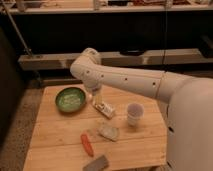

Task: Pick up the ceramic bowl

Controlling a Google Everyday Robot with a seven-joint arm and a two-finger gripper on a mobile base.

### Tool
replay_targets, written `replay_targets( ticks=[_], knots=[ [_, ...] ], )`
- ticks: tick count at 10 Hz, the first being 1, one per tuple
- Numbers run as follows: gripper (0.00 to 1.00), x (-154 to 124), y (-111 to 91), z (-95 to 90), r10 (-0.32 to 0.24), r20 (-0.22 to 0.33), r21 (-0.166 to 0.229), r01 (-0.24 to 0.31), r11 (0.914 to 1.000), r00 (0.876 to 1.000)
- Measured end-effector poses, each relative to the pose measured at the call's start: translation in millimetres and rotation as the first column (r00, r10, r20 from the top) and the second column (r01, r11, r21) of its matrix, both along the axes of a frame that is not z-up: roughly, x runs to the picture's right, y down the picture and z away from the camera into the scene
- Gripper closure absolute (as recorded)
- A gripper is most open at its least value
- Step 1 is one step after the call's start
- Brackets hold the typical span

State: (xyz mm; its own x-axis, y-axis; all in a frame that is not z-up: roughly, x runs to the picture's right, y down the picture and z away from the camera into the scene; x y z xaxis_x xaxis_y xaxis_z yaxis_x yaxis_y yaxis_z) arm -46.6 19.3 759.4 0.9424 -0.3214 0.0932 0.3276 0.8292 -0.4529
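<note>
The ceramic bowl (pixel 70 99) is round, green, with a darker rim and a paler speckled centre. It sits on the left part of the wooden table (pixel 50 145). My white arm reaches in from the right and bends at an elbow above the table's back edge. My gripper (pixel 96 98) hangs down from the wrist just right of the bowl, over a white packet (pixel 105 108). It is close to the bowl's right rim and holds nothing that I can see.
A small white cup (pixel 134 113) stands right of centre. A crumpled pale wrapper (pixel 109 131) lies in the middle, an orange carrot-like piece (pixel 87 144) in front of it, and a grey object (pixel 96 163) at the front edge. A dark shelf unit stands behind the table.
</note>
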Motion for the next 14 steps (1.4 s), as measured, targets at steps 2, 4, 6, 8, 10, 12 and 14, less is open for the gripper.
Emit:
replay_targets(
  ticks=[2,4,6,8,10,12,14],
  knots=[
    [0.35,-7.9,1.7,14.6,-0.023,0.007,0.006,0.023,0.9997,1.0],
    [0.35,-17.4,4.3,20.6,-0.039,0.014,0.008,0.038,0.9992,0.999],
    [0.35,-17.3,2.9,27.4,-0.038,0.011,0.015,0.038,0.9992,0.999],
    [0.26,-25.5,7.3,37.2,-0.066,0.025,0.021,0.066,0.9976,0.997],
    [0.17,-27.5,12.8,41.0,-0.08,0.031,0.028,0.079,0.9965,0.996],
    [0.17,-30.2,13.3,51.6,-0.082,0.031,0.034,0.081,0.9962,0.996],
    [0.17,-31.4,12.8,56.0,-0.095,0.039,0.039,0.093,0.9949,0.995]
  ],
)
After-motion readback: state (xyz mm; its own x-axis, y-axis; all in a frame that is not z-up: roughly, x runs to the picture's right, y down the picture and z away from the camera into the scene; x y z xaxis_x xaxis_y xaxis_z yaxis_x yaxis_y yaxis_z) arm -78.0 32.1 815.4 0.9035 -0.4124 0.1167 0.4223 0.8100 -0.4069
